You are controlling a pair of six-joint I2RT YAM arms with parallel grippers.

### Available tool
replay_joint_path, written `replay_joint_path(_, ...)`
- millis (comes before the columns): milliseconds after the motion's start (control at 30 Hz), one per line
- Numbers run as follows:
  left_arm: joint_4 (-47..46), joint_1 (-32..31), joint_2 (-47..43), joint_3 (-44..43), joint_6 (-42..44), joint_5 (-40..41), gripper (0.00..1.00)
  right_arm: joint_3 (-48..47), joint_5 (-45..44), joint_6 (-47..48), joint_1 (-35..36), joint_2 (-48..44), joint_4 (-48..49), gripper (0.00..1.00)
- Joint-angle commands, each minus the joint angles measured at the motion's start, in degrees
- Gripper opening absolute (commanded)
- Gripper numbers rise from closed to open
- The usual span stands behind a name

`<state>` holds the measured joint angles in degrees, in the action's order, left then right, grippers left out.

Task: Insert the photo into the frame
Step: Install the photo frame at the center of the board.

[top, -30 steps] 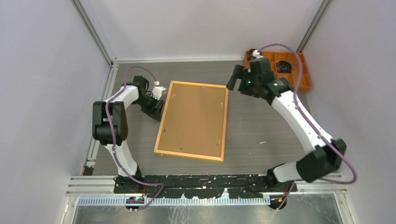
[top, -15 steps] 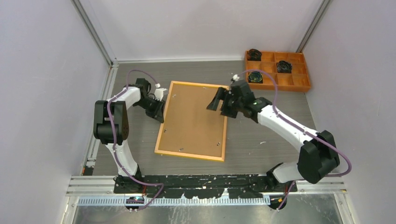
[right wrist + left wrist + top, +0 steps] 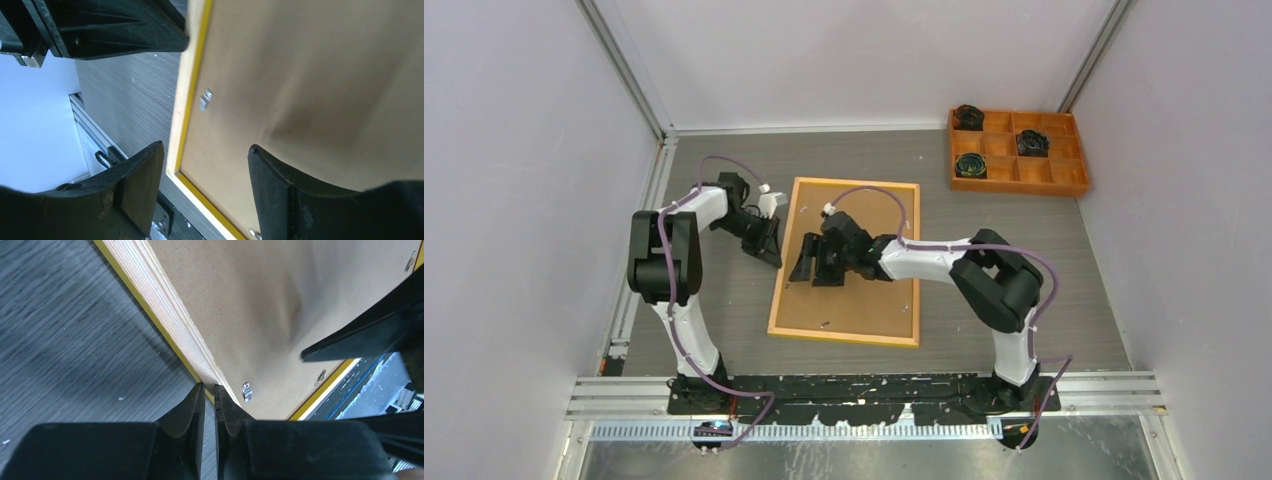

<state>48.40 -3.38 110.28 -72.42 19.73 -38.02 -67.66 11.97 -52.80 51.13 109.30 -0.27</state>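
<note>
Top external: frame (image 3: 864, 305) lies back-up on the bench (image 3: 1024, 260); our left hand (image 3: 773, 250) sits nearly clenched at its left edge (grip unclear to us), right hand (image 3: 804, 268) released above it.

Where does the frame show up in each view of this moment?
Top external: the frame lies mid-picture, back up.
Left wrist: its wooden rim runs diagonally from top to lower centre.
Right wrist: rim left of centre, its back filling the right.
Shared landmark: the left gripper at the frame's left rim.
</note>
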Motion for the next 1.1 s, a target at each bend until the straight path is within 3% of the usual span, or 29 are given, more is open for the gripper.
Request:
replay_joint_path(0, 2.2, -0.9, 0.9, -0.4, 0.3, -3.0, 0.12, -4.9, 1.5, -2.4, 2.1, 3.1, 8.7, 0.66)
replay_joint_path(333, 0.8, -0.9, 0.5, 0.1, 0.2, -0.9, 0.1, -5.1, 1.7, -5.1, 3.5, 7.8, 13.6, 0.61)
replay_joint_path(1067, 0.4, -0.9, 0.3, 0.6, 0.3, 0.5, 0.07, -4.8, -1.6, -3.3, 4.0, 10.4, 15.0, 0.54)
